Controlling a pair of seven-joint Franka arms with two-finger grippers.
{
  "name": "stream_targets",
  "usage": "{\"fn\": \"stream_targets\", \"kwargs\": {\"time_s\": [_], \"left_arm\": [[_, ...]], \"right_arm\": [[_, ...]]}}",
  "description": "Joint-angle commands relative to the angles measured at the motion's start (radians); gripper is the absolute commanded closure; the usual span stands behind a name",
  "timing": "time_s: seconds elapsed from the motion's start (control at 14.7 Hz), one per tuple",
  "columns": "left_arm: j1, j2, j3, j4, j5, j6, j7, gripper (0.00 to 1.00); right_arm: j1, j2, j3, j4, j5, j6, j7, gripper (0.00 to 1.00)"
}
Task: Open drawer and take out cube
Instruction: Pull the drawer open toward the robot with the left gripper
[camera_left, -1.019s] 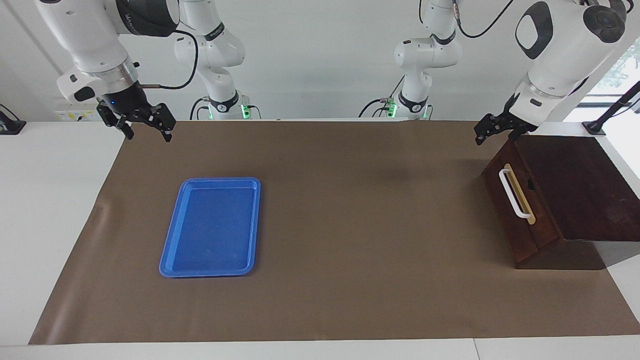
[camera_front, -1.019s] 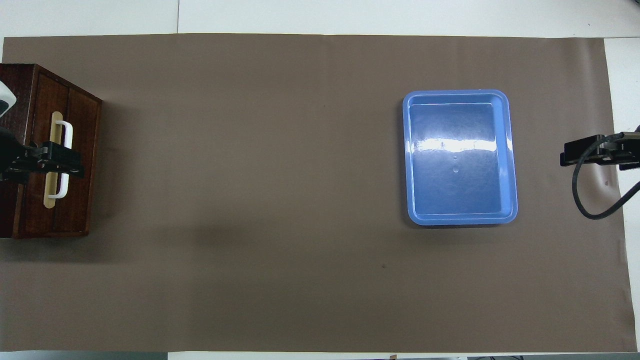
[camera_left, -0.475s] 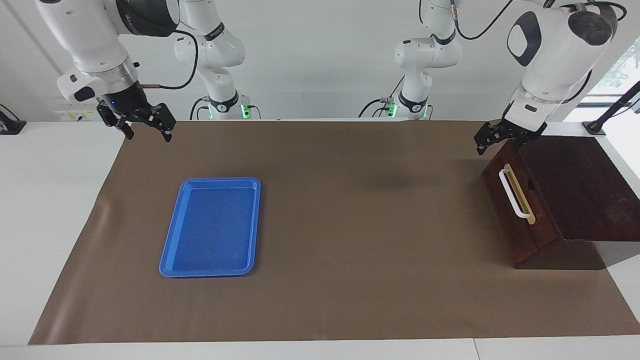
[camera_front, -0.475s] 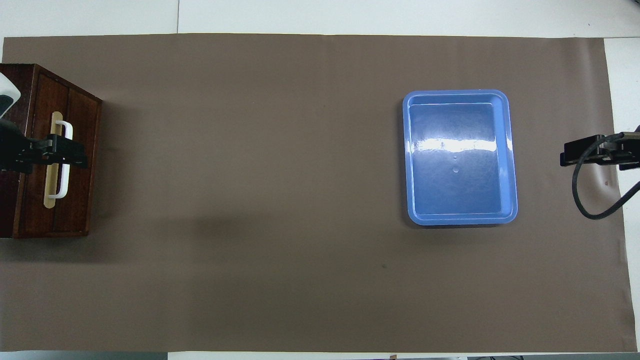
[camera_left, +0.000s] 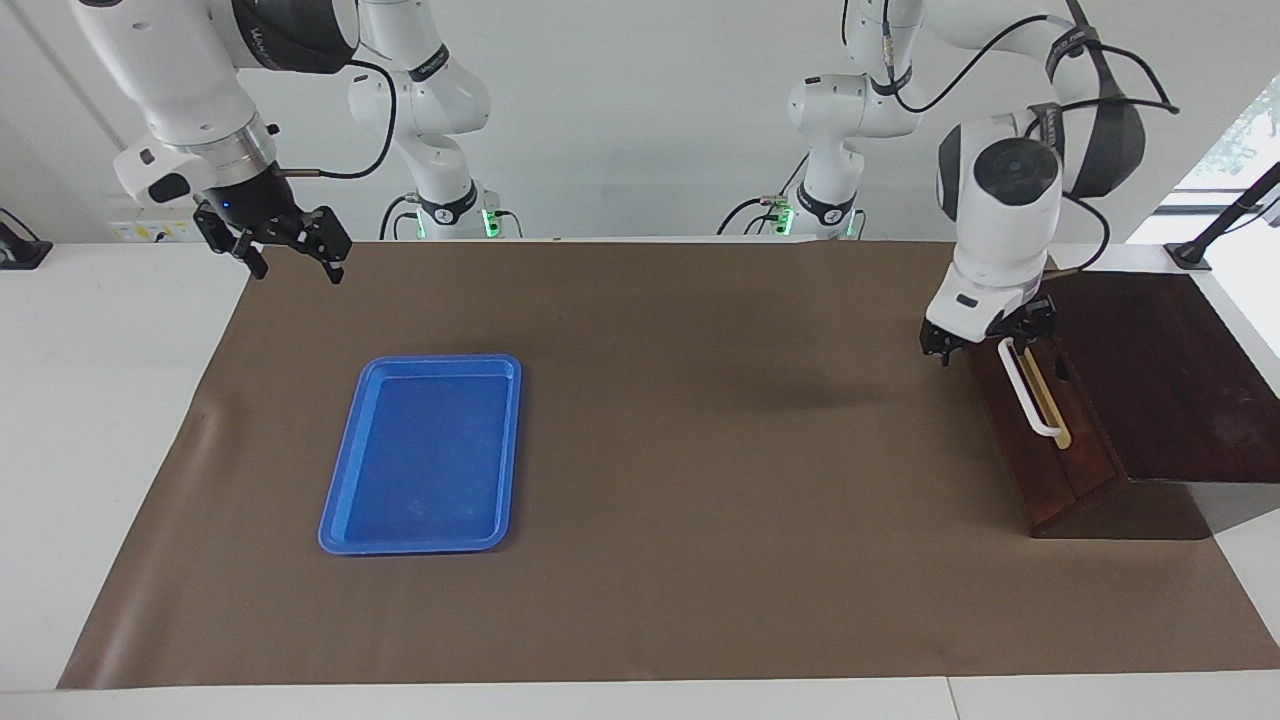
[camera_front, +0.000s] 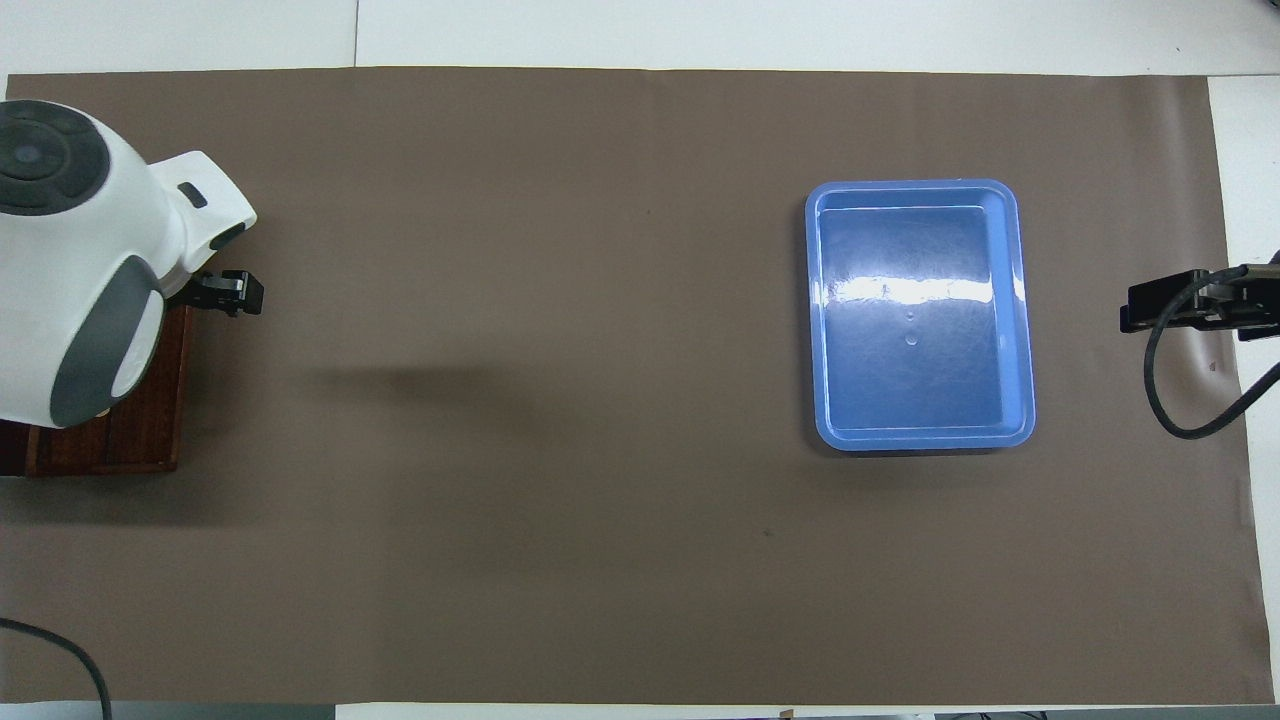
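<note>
Brown paper (camera_left: 700, 560) covers the white table (camera_left: 100, 400) under me. My left gripper (camera_left: 985, 340) hangs low at the right of the facing frame, jaws spread wide, straddling the top end of the white handle (camera_left: 1025, 395) on the drawer (camera_left: 1045, 440), which sits shut in its dark wooden box (camera_left: 1170, 390) at the right edge. My cube is nowhere visible. My right gripper (camera_left: 290, 255) waits at the upper left, jaws wide too, over the paper's corner. A blue tray (camera_left: 345, 500) lies at lower left of centre.
</note>
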Motion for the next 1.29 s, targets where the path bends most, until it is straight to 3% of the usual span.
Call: {"fn": "stream_targets", "kwargs": {"time_s": [0.0, 0.2, 0.81, 1.22], "left_arm": [[0.012, 0.001, 0.012, -0.063, 0.058, 0.091, -0.006, 0.0], [0.06, -0.004, 0.012, -0.13, 0.123, 0.177, -0.006, 0.0], [0.118, 0.007, 0.014, -0.194, 0.13, 0.303, -0.009, 0.0], [0.1, 0.039, 0.011, -0.18, 0.125, 0.333, -0.073, 0.0]], "right_arm": [[-0.02, -0.022, 0.01, -0.029, -0.001, 0.018, -0.017, 0.0], [-0.02, -0.022, 0.01, -0.029, -0.001, 0.021, -0.016, 0.0], [-0.02, -0.022, 0.01, -0.029, -0.001, 0.024, -0.016, 0.0], [-0.02, -0.022, 0.01, -0.029, -0.001, 0.026, -0.016, 0.0]]}}
